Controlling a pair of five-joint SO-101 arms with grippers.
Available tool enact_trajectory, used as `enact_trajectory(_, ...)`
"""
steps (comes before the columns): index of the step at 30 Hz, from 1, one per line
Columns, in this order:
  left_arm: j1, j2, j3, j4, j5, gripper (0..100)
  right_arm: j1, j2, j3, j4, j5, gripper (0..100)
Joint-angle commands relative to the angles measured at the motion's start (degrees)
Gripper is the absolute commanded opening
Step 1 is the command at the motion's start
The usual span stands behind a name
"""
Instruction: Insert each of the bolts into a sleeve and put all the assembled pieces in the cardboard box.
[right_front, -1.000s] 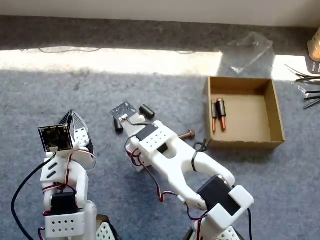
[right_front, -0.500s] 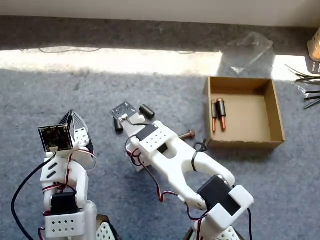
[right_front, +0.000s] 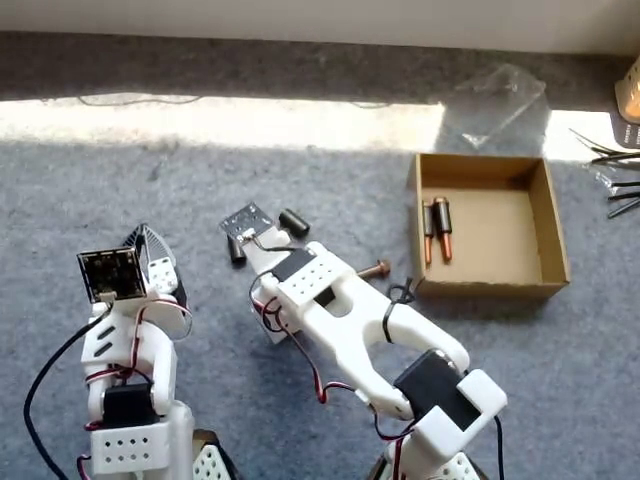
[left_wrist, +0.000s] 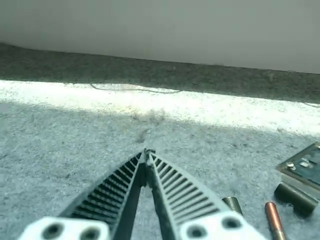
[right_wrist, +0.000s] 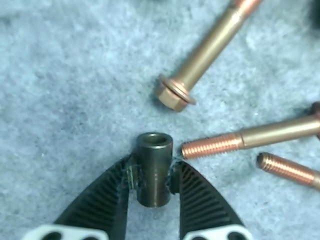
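My right gripper is shut on a dark sleeve, which lies on the grey carpet with its open end facing away from the wrist. A copper bolt lies with its threaded tip just beside that end. A second bolt with a hex head and a third bolt lie close by. From above, two dark sleeves and one bolt show around the right arm's wrist. The cardboard box holds two assembled pieces. My left gripper is shut and empty, over bare carpet to the left.
A clear plastic bag lies behind the box, and dark cable ties lie at the right edge. A sunlit strip crosses the carpet behind the arms. Bare carpet lies between the arms and the strip.
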Motion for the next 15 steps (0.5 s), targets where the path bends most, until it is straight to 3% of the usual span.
enact_trajectory(1,-0.4,-0.7,-0.4,-1.2,-0.4,1,-0.7,-0.1,-1.9,0.2,1.0,0.5)
enact_trajectory(9,-0.4,-0.7,-0.4,-1.2,-0.4,1,-0.6,-0.1,-1.9,0.4,1.1,0.6)
enact_trajectory(15,-0.4,-0.7,-0.4,-1.2,-0.4,1,-0.7,-0.1,-1.9,0.4,7.0,0.8)
